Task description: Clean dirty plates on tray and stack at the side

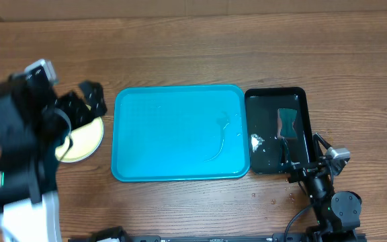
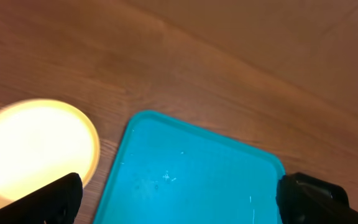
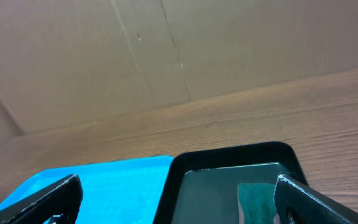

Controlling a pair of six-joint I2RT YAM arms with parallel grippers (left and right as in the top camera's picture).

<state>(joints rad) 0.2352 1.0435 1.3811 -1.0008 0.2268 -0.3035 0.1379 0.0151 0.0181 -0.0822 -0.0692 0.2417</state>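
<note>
Left hand (image 2: 180, 198) spread wide, right hand (image 3: 178, 200) likewise

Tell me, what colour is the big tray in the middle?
The tray is turquoise blue, clearest overhead.

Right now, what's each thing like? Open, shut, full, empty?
Turquoise tray: no plates on it, faint streaks.
Pale yellow plate: flat on the table, left of the tray.
Black tray: holds a teal sponge and a white scrap.
Left gripper: open, holding nothing.
Right gripper: open, holding nothing.
</note>
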